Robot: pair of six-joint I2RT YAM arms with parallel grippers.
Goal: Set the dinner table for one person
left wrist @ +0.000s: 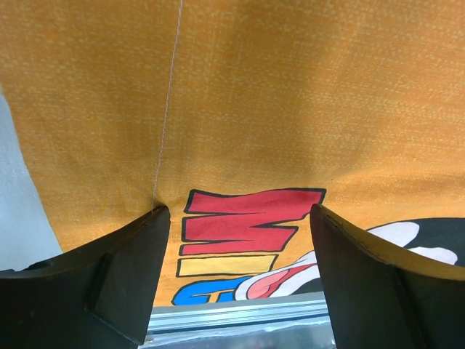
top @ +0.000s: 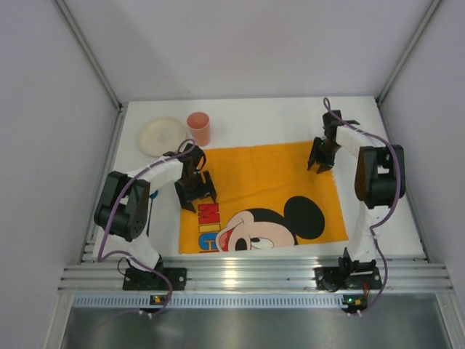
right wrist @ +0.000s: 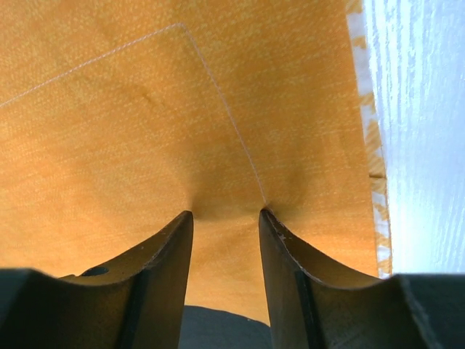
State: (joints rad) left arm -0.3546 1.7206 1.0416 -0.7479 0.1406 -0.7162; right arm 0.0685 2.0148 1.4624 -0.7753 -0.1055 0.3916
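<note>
Mat (top: pixel 261 174) edge beside right pincer (right wrist: pixel 225 215)

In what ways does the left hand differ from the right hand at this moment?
The left hand is over the left side of the mat, just beyond the red letters; the right hand is near the mat's far right corner. The left hand's fingers stand wide apart; the right hand's stand much closer together, and the cloth lies flat at their tips. Both hands are black and point down at the orange mat.
</note>
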